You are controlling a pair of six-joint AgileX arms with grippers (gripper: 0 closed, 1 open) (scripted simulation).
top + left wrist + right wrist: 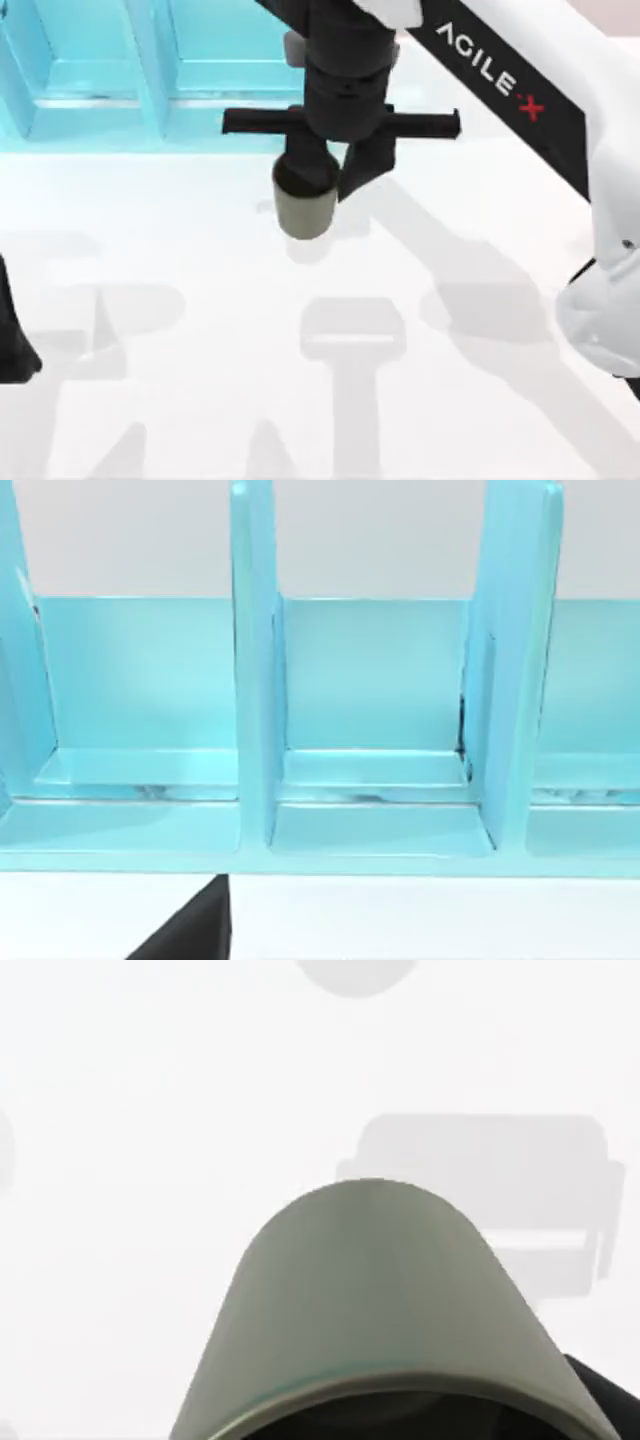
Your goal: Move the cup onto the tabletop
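A: What does the left wrist view add?
B: The teal shelf point(380, 730) compartments up close; the left arm point(15, 335) sits parked at nine o'clock.
A: And the right gripper point(335, 175)?
B: It reaches down from one o'clock, clenched on the cup point(305, 205), which casts a shadow on the tabletop point(180, 400) just in front of the shelf.

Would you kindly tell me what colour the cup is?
Plain olive-grey cup; right wrist view shows it best.
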